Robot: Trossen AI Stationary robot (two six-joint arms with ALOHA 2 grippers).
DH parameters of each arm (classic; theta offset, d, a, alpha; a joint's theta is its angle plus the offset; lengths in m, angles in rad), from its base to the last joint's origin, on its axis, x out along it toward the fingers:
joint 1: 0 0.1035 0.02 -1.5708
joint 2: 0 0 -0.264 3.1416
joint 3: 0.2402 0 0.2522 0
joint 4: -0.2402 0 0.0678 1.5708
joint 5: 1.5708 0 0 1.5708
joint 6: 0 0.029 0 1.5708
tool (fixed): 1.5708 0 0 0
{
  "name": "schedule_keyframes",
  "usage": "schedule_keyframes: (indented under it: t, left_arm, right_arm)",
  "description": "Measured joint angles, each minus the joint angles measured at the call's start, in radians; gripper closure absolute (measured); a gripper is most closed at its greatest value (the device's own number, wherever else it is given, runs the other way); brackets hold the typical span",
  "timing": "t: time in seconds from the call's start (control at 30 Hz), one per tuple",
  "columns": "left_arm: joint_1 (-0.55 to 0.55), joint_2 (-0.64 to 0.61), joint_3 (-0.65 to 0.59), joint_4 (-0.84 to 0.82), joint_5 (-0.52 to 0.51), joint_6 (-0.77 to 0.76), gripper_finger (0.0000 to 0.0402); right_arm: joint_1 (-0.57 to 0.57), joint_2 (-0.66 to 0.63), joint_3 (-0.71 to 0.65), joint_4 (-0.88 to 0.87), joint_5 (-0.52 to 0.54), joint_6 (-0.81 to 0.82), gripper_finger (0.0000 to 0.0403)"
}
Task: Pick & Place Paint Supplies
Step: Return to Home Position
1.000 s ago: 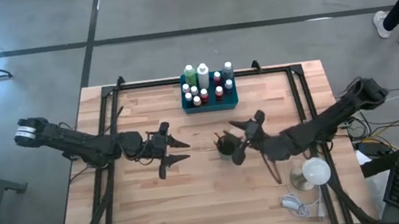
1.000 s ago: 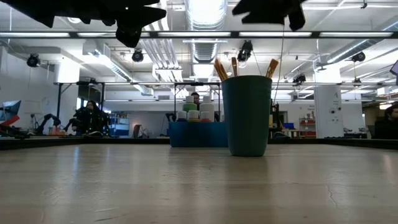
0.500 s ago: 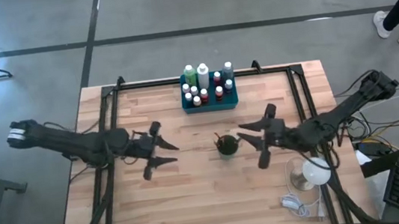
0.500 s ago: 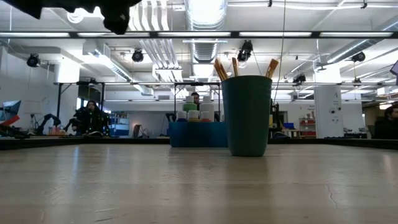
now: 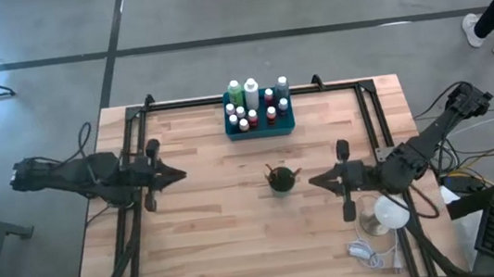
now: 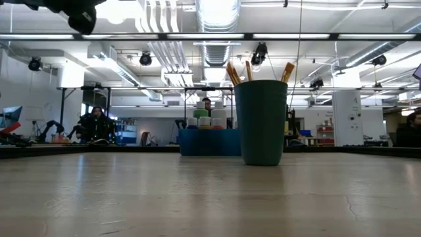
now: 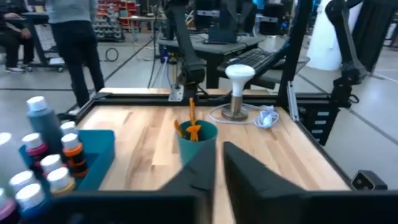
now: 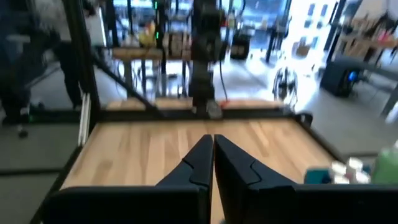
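Tabletop (image 5: 201, 228) — brushes (image 6: 231, 72) in green cup (image 6: 262, 122)

Green cup (image 6: 262, 125) — teal tray (image 6: 209, 142) behind.

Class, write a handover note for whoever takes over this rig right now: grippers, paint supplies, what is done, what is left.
Shut and empty: left gripper over the table's left side; right gripper right of the green cup.
The bottles stand in the teal tray; the brushes stand in the cup.
Done: every supply in view is stowed. Left: probably only parking both arms.
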Motion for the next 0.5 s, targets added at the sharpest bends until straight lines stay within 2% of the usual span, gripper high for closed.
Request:
schedule_keyframes:
  t: [0.07, 0.33, 0.5]
  left_arm:
    - [0.0, -0.016, -0.002, -0.041, -0.025, -0.001, 0.039]
    - [-0.002, -0.067, -0.118, -0.009, -0.059, 0.042, 0.0398]
    - [-0.002, -0.119, -0.217, 0.028, -0.042, 0.055, 0.0399]
  right_arm:
    - [0.001, -0.006, -0.006, -0.064, -0.009, 0.044, 0.0394]
    - [0.029, -0.096, -0.165, -0.062, -0.011, 0.063, 0.0394]
    - [0.028, -0.261, -0.324, 0.039, -0.128, 0.061, 0.0394]
